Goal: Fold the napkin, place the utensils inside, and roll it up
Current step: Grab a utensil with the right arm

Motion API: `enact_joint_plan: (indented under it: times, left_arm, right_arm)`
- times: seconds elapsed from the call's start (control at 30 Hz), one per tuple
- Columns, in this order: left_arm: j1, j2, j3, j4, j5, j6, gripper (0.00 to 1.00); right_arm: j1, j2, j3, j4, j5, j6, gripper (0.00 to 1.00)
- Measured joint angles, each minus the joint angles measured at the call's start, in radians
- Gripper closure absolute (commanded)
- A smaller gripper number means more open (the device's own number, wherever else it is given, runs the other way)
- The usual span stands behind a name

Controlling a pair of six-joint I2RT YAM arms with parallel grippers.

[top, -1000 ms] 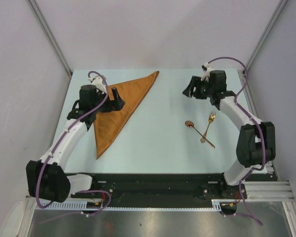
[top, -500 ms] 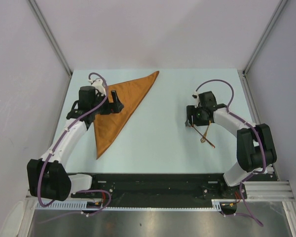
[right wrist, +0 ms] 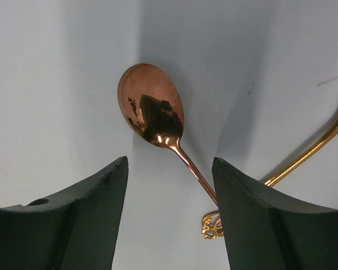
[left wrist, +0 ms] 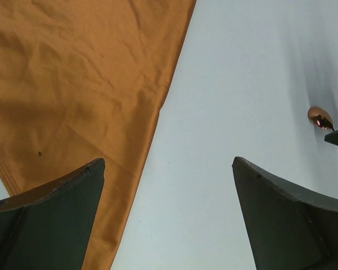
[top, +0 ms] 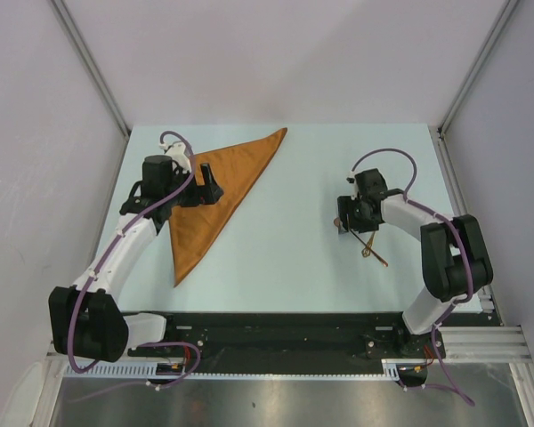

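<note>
The rust-orange napkin lies folded into a triangle at the left-centre of the table. My left gripper hovers open over its right edge. In the left wrist view one finger is over the napkin and the other over bare table. The copper spoon and fork lie crossed at the right. My right gripper is low and open over the spoon. In the right wrist view its jaws straddle the spoon's neck, with the handle running under the right finger.
The pale blue table is bounded by grey walls at the back and sides. A black rail runs along the near edge. The spoon's bowl shows at the far right of the left wrist view.
My right arm has swung from the back of the table down onto the spoon and fork. The left arm and napkin have not moved.
</note>
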Motion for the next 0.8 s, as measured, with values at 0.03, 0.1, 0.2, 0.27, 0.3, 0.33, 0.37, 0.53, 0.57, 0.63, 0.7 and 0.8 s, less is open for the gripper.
enact_joint_plan:
  times: [0.03, 0.1, 0.2, 0.27, 0.3, 0.33, 0.37, 0.53, 0.57, 0.63, 0.7, 0.8]
  left_arm:
    - [0.000, 0.000, 0.000, 0.000, 0.000, 0.000, 0.00]
    - [0.000, 0.000, 0.000, 0.000, 0.000, 0.000, 0.00]
    - [0.000, 0.000, 0.000, 0.000, 0.000, 0.001, 0.00]
    - [0.000, 0.000, 0.000, 0.000, 0.000, 0.001, 0.00]
    - [0.000, 0.000, 0.000, 0.000, 0.000, 0.001, 0.00]
    - [0.000, 0.000, 0.000, 0.000, 0.000, 0.001, 0.00]
    - [0.000, 0.000, 0.000, 0.000, 0.000, 0.001, 0.00]
    - [0.000, -0.002, -0.011, 0.010, 0.023, -0.003, 0.01]
    - [0.000, -0.003, -0.018, 0.015, 0.036, -0.004, 0.01]
    - [-0.004, -0.004, -0.031, 0.028, 0.064, -0.011, 0.01]
    - [-0.020, -0.006, -0.043, 0.045, 0.088, -0.019, 0.02]
    - [-0.074, -0.013, -0.056, 0.078, 0.118, -0.035, 0.02]
  right_arm:
    - [0.000, 0.009, 0.000, 0.002, 0.003, -0.002, 0.34]
    - [0.000, 0.023, -0.003, 0.008, 0.007, -0.002, 0.35]
    - [0.000, 0.029, -0.013, 0.022, 0.013, -0.003, 0.39]
    - [0.000, 0.034, -0.013, 0.034, 0.013, -0.003, 0.47]
    - [0.001, 0.036, -0.013, 0.043, 0.014, -0.003, 0.52]
    - [0.001, 0.038, -0.013, 0.050, 0.014, -0.006, 0.57]
    - [0.001, 0.042, -0.013, 0.057, 0.013, -0.006, 0.70]
    - [0.000, 0.055, -0.012, 0.089, -0.015, 0.002, 0.95]
    - [0.001, 0.057, -0.012, 0.090, -0.027, 0.008, 1.00]
    - [0.001, 0.057, -0.012, 0.090, -0.056, 0.017, 1.00]
    - [0.001, 0.053, -0.011, 0.084, -0.089, 0.027, 1.00]
    - [0.001, 0.017, -0.011, 0.066, -0.158, 0.052, 1.00]
